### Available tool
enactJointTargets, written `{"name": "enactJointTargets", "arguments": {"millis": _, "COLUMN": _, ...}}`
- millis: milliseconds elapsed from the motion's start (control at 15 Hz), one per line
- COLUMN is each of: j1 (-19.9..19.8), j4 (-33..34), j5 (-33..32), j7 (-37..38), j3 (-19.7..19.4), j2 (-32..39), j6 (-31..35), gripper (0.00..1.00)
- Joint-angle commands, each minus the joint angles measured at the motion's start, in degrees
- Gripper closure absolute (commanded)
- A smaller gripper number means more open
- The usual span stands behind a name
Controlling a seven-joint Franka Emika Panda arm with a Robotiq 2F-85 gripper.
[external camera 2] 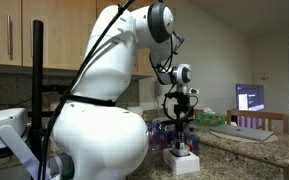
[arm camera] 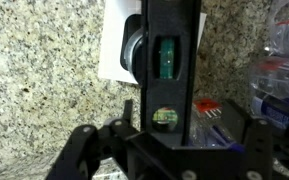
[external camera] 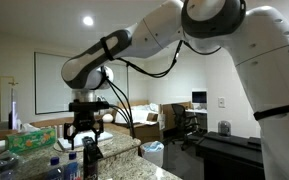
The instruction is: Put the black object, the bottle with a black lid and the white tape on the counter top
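The black object [arm camera: 166, 60], a long dark block with a green window and a round sticker, runs up the middle of the wrist view. It stands between the two fingers of my gripper [arm camera: 170, 142], whose jaws are spread wide on either side and do not touch it. Behind it lies a white piece [arm camera: 114, 45] that may be the white tape; it also shows as a white base [external camera 2: 181, 160] under my gripper [external camera 2: 179, 125]. My gripper [external camera: 87, 125] hangs just above the dark block [external camera: 89, 152], well above the speckled counter top [external camera: 116, 150]. I cannot make out the bottle with a black lid.
Clear blue-capped bottles [arm camera: 280, 60] [external camera: 54, 165] [external camera 2: 164, 135] crowd the right of the wrist view, and also stand beside the gripper. A green packet [external camera: 29, 138] lies further back on the counter. A red-printed wrapper [arm camera: 206, 106] lies near the right finger.
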Motion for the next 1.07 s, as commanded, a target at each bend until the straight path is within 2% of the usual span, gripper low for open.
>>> {"name": "enactJointTargets", "arguments": {"millis": 0, "j1": 0.1, "j4": 1.2, "j5": 1.2, "j7": -1.5, "j3": 0.0, "j2": 1.2, "j6": -0.1, "gripper": 0.41}}
{"name": "enactJointTargets", "arguments": {"millis": 333, "j1": 0.4, "j4": 2.1, "j5": 0.2, "j7": -0.6, "j3": -0.4, "j2": 0.2, "j6": -1.2, "gripper": 0.74}}
{"name": "enactJointTargets", "arguments": {"millis": 467, "j1": 0.3, "j4": 2.5, "j5": 0.2, "j7": -0.5, "j3": -0.5, "j2": -1.3, "j6": -1.5, "gripper": 0.83}}
{"name": "enactJointTargets", "arguments": {"millis": 733, "j1": -0.5, "j4": 3.2, "j5": -0.4, "j7": -0.1, "j3": -1.3, "j2": -4.5, "j6": -3.3, "gripper": 0.83}}
{"name": "enactJointTargets", "arguments": {"millis": 1000, "j1": -3.7, "j4": -0.3, "j5": -0.8, "j7": -1.3, "j3": -4.4, "j2": -9.3, "j6": -7.1, "gripper": 0.83}}
